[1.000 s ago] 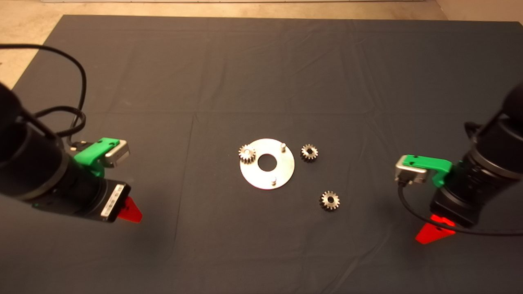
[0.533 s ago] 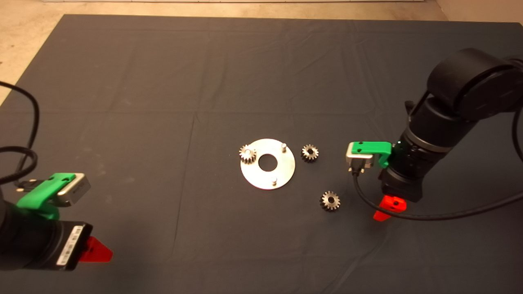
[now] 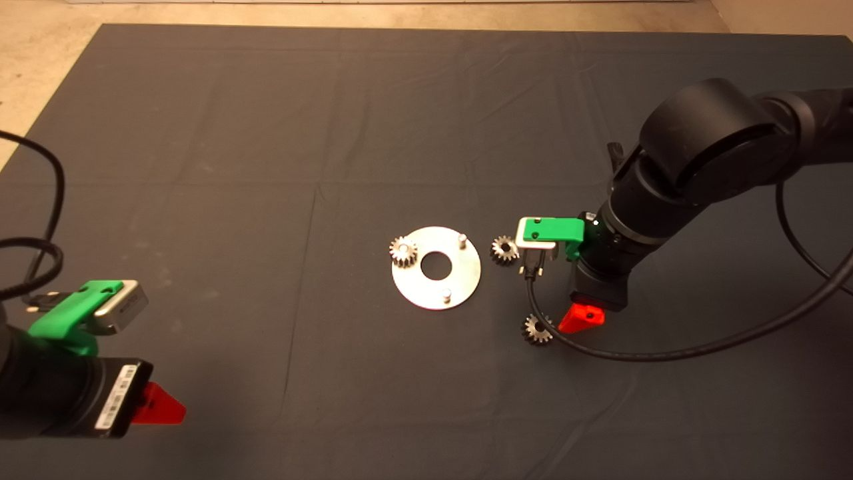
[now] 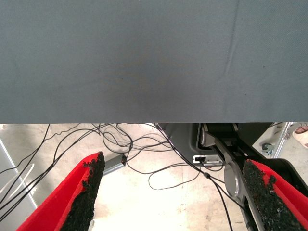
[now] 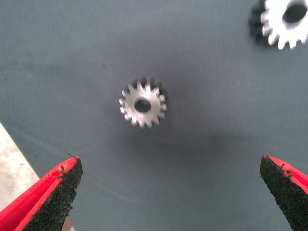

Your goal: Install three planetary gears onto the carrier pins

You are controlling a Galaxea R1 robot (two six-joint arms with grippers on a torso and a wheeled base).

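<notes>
Hovering above the dark mat [image 3: 266, 133], right claw [image 3: 581, 319] with fingers spread wide, empty, just beside the nearer loose planetary gear [image 3: 537, 329]; second loose gear [image 3: 504, 250] flat on the mat just right of the carrier disc [image 3: 460, 283]. Seated on the disc's left pin, third gear [image 3: 403, 251], with two carrier pins [image 3: 462, 237] [image 3: 448, 293] bare. Parked at lower left, left claw [image 3: 156, 407], fingers [image 4: 89, 185] apart, holding nothing.

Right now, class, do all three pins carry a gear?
No: one gear sits on the disc; two gears lie on the mat.
</notes>
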